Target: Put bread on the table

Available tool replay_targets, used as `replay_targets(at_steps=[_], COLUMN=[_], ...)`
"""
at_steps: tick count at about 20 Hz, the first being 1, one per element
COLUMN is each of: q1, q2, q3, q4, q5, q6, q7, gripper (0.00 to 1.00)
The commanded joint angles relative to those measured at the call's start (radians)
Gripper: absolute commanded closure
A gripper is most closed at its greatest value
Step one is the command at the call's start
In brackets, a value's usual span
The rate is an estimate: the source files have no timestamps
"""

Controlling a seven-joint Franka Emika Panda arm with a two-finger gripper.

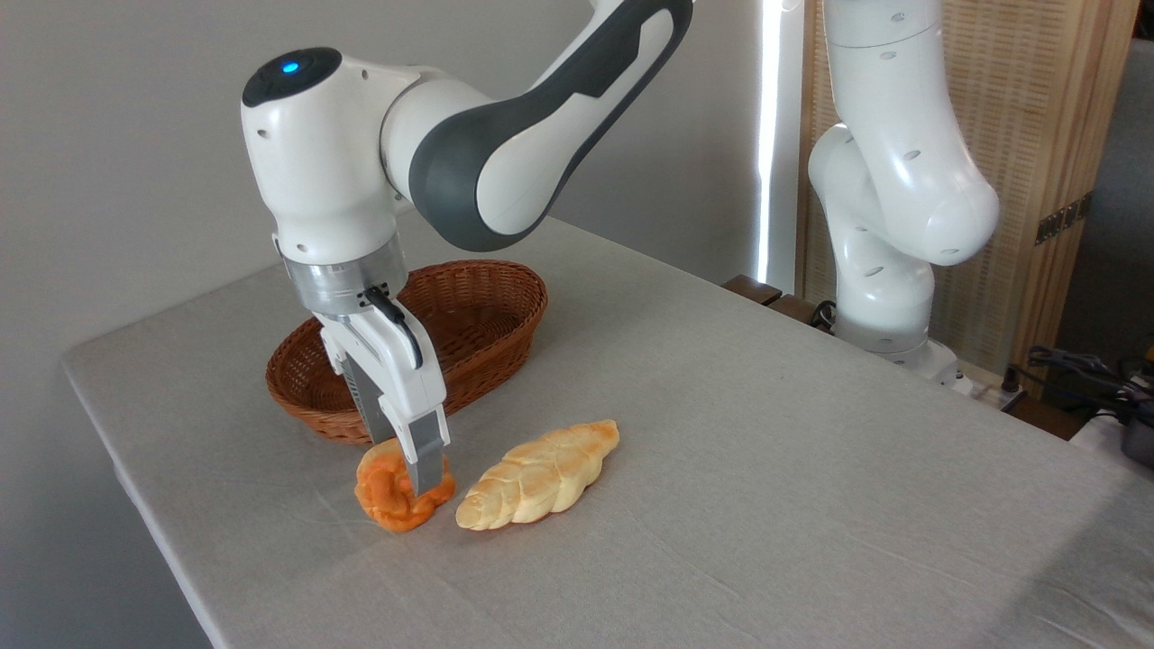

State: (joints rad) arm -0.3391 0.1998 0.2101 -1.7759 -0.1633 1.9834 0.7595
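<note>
The bread (pixel 388 503), a small orange-brown twisted roll, sits on the grey cloth of the table (pixel 721 469), just in front of the basket. It stands partly on edge, with its bottom touching the cloth. My gripper (pixel 413 476) comes down on it from above. One grey finger (pixel 429 455) is at the roll's right front side. The other finger is hidden behind the roll. The jaws are open around the bread.
A brown oval wicker basket (pixel 469 306) stands right behind the gripper. A long pale braided loaf (pixel 541 473) lies on the cloth just right of the roll. The arm's white base (pixel 888 270) stands at the table's far right edge.
</note>
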Motion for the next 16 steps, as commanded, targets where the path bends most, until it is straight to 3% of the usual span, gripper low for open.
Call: replay_targets(at_steps=[1, 5, 8, 11, 16], q1=[0.0, 0.0, 0.008, 0.006, 0.009], q2=[-0.063, -0.118, -0.125, -0.125, -0.135], q3=[0.005, 0.006, 0.011, 0.0, 0.011], q4=[0.007, 0.024, 0.036, 0.038, 0.039], q5=[-0.015, -0.006, 0.002, 0.135, 0.149], q6=[0.002, 0.002, -0.037, -0.092, -0.129], q7=[0.0, -0.008, -0.087, -0.118, -0.112], gripper=[0.0, 0.0, 0.0, 0.0, 0.0])
